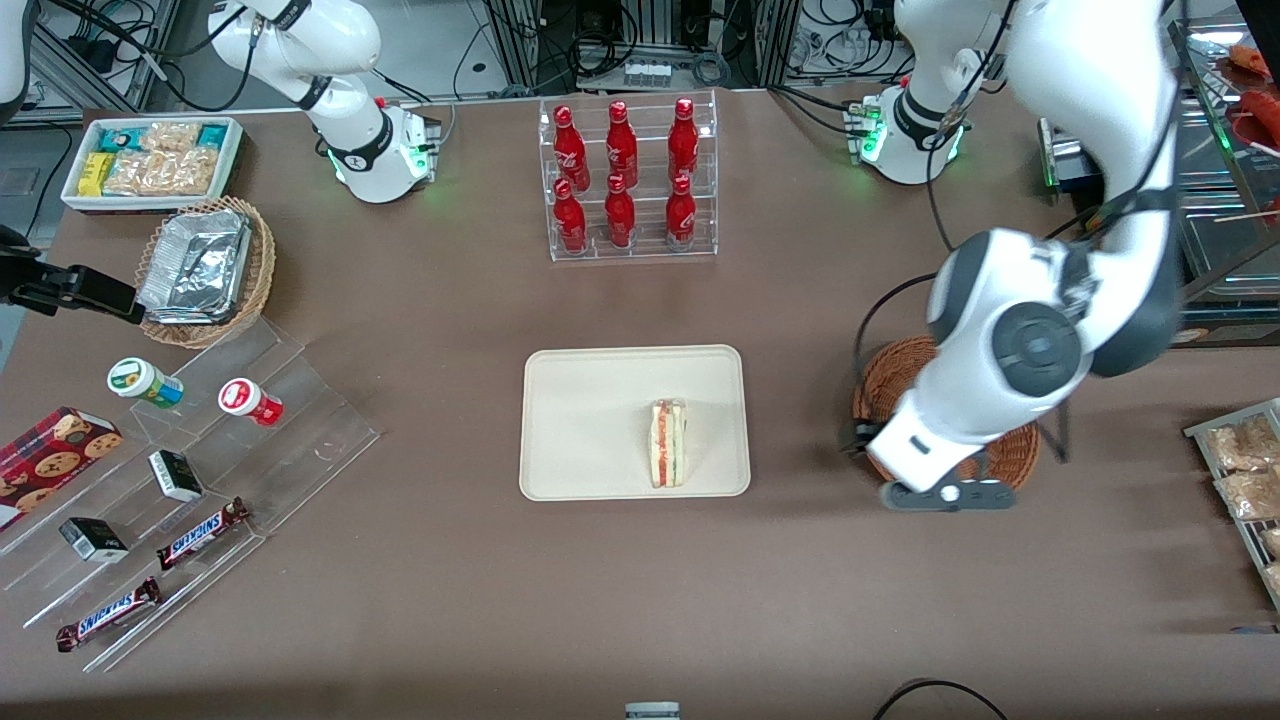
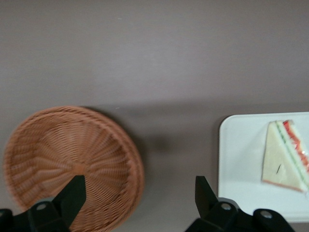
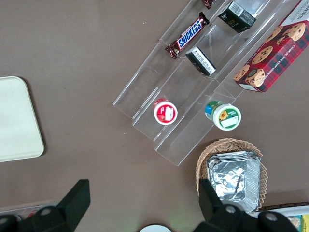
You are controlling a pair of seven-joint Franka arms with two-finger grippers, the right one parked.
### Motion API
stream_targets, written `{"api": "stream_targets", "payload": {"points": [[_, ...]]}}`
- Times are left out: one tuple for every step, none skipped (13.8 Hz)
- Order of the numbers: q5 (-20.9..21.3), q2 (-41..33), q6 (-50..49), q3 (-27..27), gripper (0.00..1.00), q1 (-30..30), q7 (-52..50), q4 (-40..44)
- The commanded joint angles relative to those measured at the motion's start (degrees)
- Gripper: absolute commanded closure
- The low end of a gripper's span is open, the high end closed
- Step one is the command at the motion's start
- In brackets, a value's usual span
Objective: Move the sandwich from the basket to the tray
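White arm bent over basket (image 1: 900, 385) | hand (image 2: 140, 195) wide open, empty | sandwich (image 1: 668, 443) on tray (image 1: 580, 420)

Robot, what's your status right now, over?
Gripper open, holding nothing, above table by basket. Sandwich lying on tray. Basket empty. Nothing in the way.

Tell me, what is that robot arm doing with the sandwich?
The sandwich already lies on the cream tray. The working arm's end effector hangs open and empty above the table, between the tray and the brown wicker basket, which looks empty. Nothing is being held, so the move looks done.
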Motion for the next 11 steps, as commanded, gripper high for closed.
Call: {"api": "stream_targets", "payload": {"points": [[0.30,-5.30,-5.70,-0.25,0.00,1.91,2.96,-0.88],[0.21,-6.97,-7.55,-0.33,0.00,2.78,3.22,-0.88],[0.04,-9.33,-9.74,-0.68,0.00,5.84,3.31,-1.05],[-0.14,-10.75,-12.46,-0.86,0.00,7.17,4.44,-0.96],[-0.05,-12.50,-15.79,-0.86,0.00,7.71,7.15,-0.79],[-0.14,-13.91,-18.44,-0.95,0.00,8.93,9.18,-0.53],[-0.22,-15.41,-20.81,-1.82,0.00,10.95,10.07,-0.44],[-0.05,-16.81,-22.58,-3.83,0.00,13.14,10.17,-0.44],[0.04,-17.96,-23.90,-4.89,0.00,14.82,10.17,-0.44],[0.04,-18.93,-25.04,-5.16,0.00,15.36,10.17,-0.52],[0.04,-19.72,-25.75,-5.34,0.00,16.32,10.17,-0.87]]}}
